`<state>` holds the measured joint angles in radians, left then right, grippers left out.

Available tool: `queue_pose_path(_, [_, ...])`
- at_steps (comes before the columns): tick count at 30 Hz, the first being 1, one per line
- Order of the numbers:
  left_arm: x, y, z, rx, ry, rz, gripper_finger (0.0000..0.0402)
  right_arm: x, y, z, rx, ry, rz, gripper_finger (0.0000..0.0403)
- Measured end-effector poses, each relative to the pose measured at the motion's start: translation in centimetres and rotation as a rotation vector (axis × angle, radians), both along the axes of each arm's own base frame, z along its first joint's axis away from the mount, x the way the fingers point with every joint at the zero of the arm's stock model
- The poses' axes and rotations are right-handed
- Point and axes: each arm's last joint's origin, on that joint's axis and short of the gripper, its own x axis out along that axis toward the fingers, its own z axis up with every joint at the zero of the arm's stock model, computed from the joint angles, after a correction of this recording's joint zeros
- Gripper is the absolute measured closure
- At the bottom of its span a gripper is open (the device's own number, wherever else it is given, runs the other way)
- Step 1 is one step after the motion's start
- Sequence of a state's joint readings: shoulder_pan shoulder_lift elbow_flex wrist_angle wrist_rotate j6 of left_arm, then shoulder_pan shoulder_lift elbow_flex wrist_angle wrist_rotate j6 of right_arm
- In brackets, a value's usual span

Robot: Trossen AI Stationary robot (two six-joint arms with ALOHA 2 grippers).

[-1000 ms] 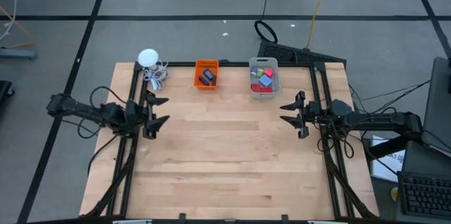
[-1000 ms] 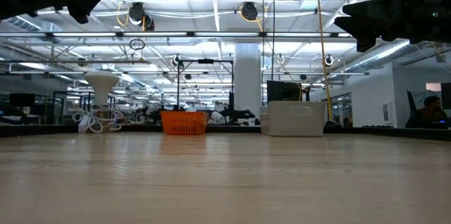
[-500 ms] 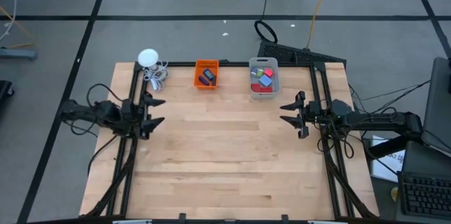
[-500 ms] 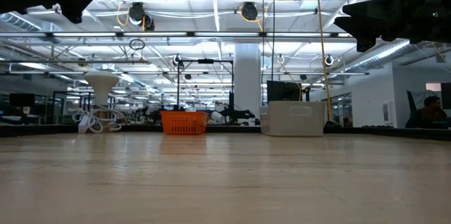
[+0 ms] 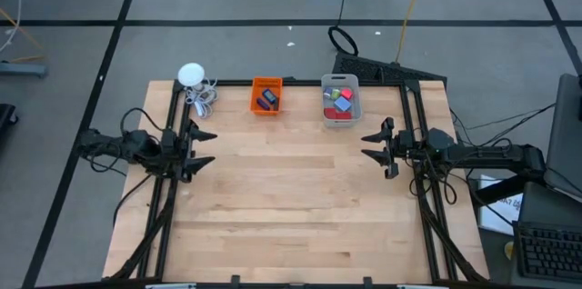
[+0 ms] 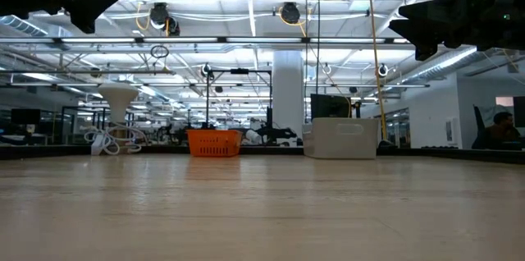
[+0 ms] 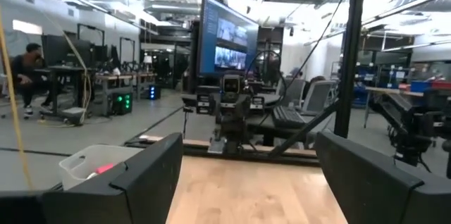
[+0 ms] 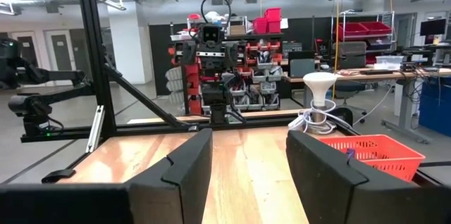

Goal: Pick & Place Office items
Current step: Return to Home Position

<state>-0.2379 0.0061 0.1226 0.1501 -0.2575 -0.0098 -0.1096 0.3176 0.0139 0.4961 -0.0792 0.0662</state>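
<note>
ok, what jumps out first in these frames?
Two bins stand at the far edge of the table: an orange bin holding dark and blue pieces, and beside it a clear grey bin of colourful blocks. The left gripper and right gripper hang open at its sides, facing each other, empty. A white round gadget sits at the far left corner.

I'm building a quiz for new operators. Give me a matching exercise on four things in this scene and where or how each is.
1 orange bin
2 clear grey bin
3 white gadget
4 left gripper

a holds red, pink and blue pieces
b far left corner of the table, beside its coiled cable
c open, empty, facing the right gripper across the table
d holds dark and blue pieces

Pairs: 1-d, 2-a, 3-b, 4-c
</note>
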Motion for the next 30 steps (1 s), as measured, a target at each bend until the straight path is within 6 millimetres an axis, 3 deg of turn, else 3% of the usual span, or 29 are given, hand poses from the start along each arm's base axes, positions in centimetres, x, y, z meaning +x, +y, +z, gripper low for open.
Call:
queue_pose_path(16, [-0.3, -0.3, 0.9, 0.002, -0.107, -0.117, 0.0083, 0.0, 0.0, 0.0, 0.0, 0.0, 0.0, 0.0232])
queue_pose_path(25, [0.4, -0.5, -1.5, -0.014, -0.129, -0.129, 0.0075, 0.0, 0.0, 0.0, 0.0, 0.0, 0.0, 0.0232])
queue_pose_path(30, [0.4, -0.5, -1.4, -0.019, -0.131, -0.135, 0.0084, 0.0, 0.0, 0.0, 0.0, 0.0, 0.0, 0.0232])
